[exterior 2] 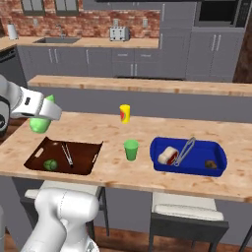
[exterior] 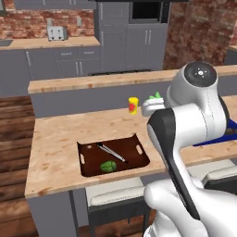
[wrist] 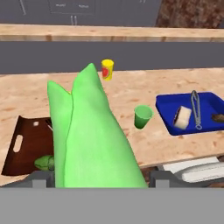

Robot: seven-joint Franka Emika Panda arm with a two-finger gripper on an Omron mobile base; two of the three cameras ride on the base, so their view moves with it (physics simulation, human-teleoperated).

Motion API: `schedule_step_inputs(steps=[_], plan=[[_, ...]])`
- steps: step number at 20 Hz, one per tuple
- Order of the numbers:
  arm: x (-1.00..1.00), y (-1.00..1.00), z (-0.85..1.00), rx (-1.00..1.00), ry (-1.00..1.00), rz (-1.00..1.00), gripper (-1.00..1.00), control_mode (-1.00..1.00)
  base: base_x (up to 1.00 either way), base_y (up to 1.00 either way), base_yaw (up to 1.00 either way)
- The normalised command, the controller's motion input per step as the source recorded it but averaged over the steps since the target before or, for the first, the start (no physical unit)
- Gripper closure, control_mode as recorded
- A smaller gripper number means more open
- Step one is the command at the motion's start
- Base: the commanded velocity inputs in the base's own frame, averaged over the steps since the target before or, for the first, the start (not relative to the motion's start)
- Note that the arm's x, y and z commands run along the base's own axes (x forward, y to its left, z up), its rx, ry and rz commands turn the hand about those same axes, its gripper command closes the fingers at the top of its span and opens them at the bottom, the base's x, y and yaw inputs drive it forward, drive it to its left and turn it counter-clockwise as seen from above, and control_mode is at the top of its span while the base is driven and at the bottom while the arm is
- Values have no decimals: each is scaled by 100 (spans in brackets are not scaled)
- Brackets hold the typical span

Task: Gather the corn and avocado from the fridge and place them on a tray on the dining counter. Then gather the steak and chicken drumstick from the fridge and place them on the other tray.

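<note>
On the wooden dining counter (exterior 2: 113, 138) the brown tray (exterior 2: 84, 160) with the avocado (exterior 2: 49, 164) lies just below and ahead of the gripper (exterior 2: 47, 114), whose jaws clamp the corn (wrist: 94, 135), husk tip pointing forward over the tray.

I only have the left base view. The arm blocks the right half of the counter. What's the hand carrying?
Observer: The corn, in its green husk, sits between the jaws of the gripper.
Operator: Where is it relative to the brown tray?
Observer: The two base views together put it in the air, short of the brown tray's near edge.
Operator: What's the blue thing behind the arm?
Observer: A blue tray holding the steak, tongs and a small brown item.
Operator: Anything between the trays?
Observer: A green cup.
</note>
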Motion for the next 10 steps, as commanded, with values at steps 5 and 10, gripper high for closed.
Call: schedule_step_inputs(steps=[5, 10], plan=[[12, 12, -5, 0, 1, 0, 100, -100, 37, 42, 0], [62, 48, -56, 0, 15, 0, 100, -100, 0, 0, 0]])
